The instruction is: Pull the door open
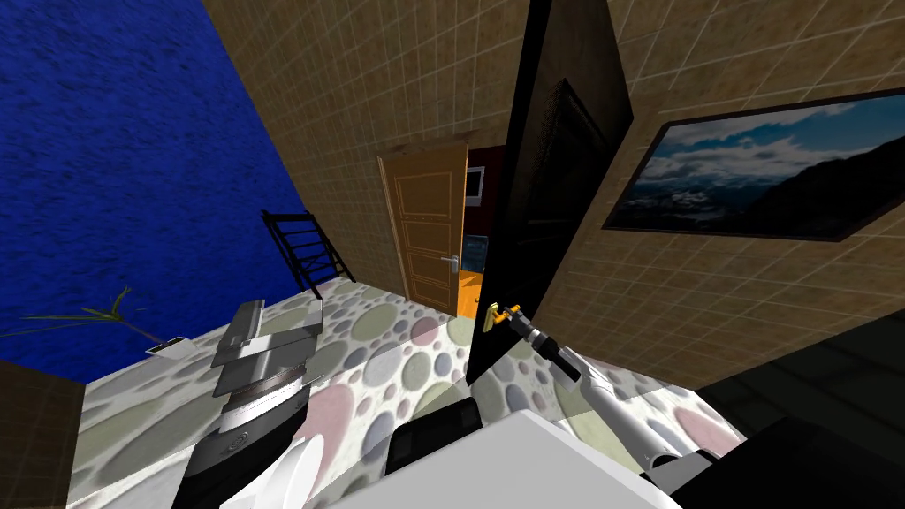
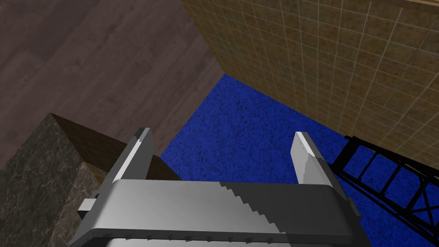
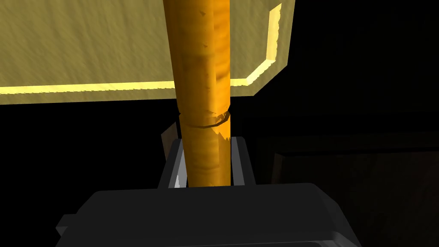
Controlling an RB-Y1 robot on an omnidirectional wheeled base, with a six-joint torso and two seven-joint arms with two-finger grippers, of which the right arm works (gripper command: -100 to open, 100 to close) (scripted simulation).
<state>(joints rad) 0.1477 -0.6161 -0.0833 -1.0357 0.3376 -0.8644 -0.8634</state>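
Door (image 1: pixel 557 177) should be drawn in a steady arc, right gripper (image 3: pixel 205 146) clamped firmly on its orange handle (image 3: pixel 201 64); left gripper (image 2: pixel 222 135) gapes empty.

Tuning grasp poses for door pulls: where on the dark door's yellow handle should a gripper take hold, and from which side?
On the lever, a slim round bar in front of its flat backplate. Come square at the door face, with one finger on each side across the bar. The right gripper is shut on it that way.
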